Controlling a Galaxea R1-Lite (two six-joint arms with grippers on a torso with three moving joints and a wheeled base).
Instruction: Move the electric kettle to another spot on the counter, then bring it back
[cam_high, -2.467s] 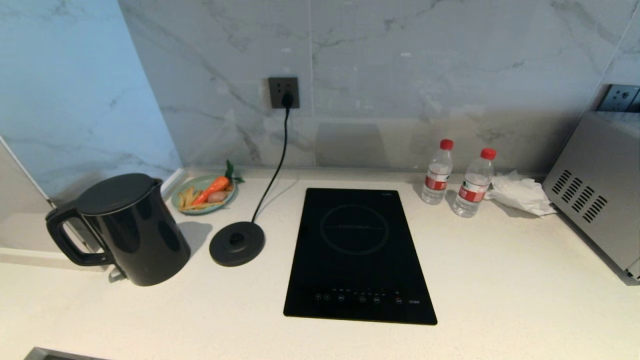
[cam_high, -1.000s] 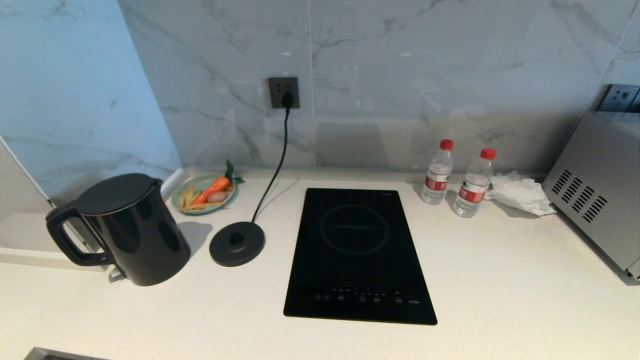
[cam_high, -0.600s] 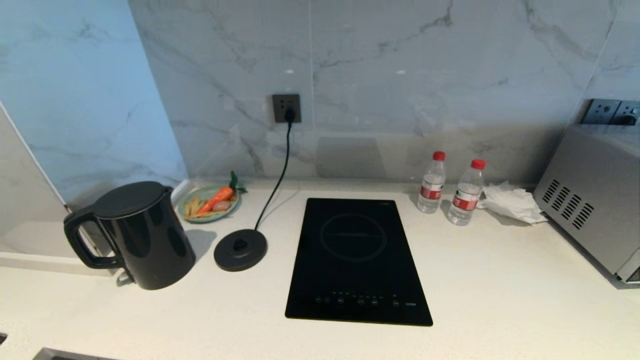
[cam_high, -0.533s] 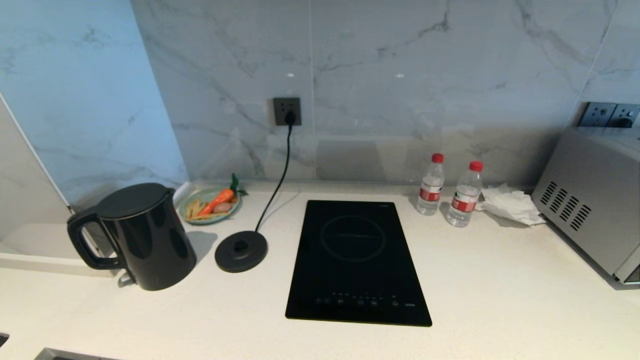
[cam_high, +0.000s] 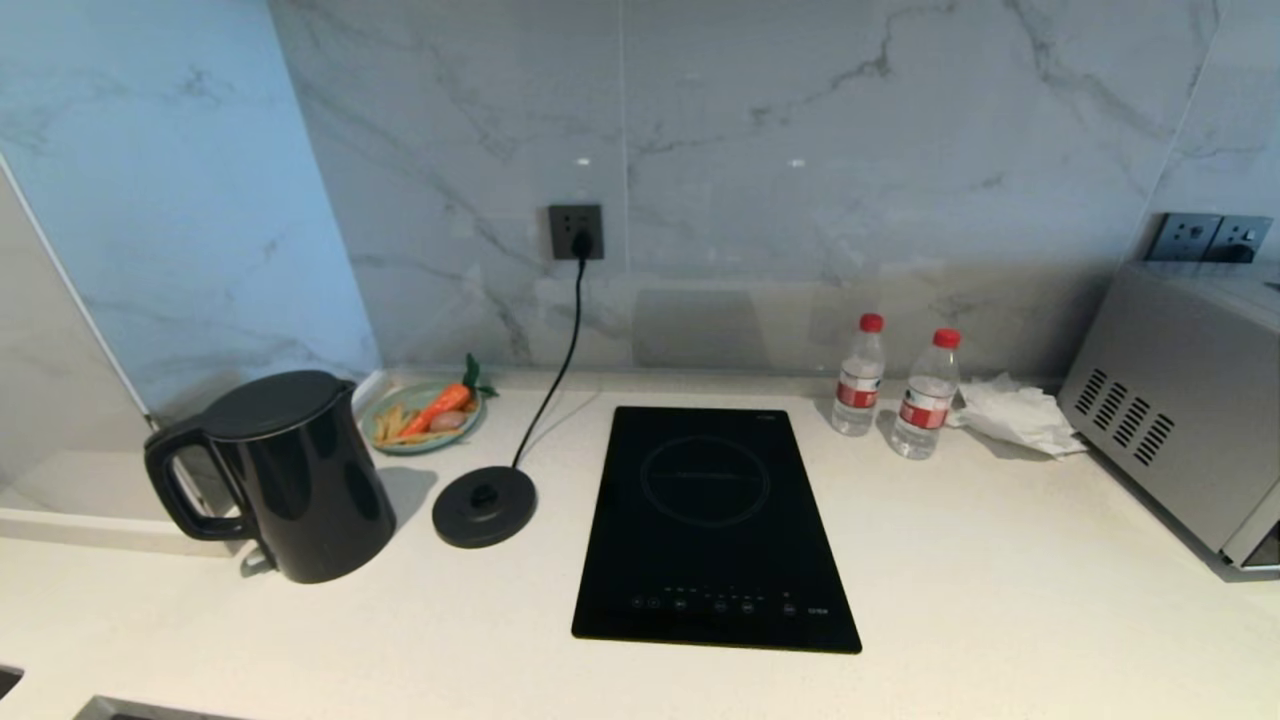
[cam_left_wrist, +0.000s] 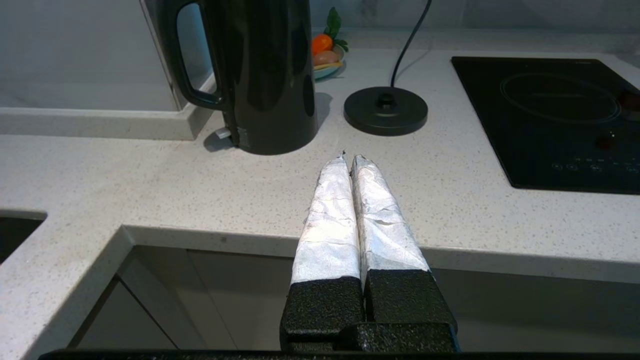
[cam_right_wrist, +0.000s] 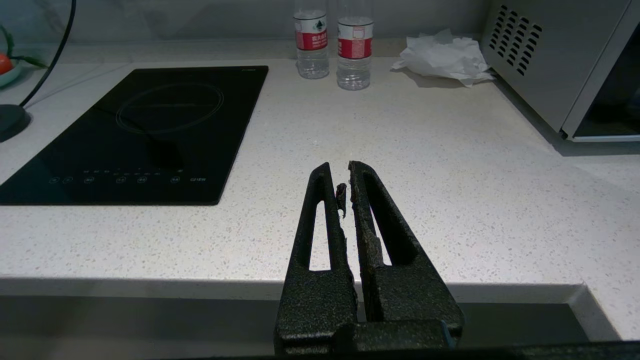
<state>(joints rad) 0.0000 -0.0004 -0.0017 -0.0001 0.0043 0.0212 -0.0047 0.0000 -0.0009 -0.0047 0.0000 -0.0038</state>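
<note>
Kettle upright on bench, off its base.

The electric kettle (cam_high: 290, 475) is a tall glossy black jug, flat lid closed, loop handle turned left, standing upright at the left end of the bench (cam_high: 1000, 600). The bench is an off-white speckled stone worktop with a squared front edge.
</note>
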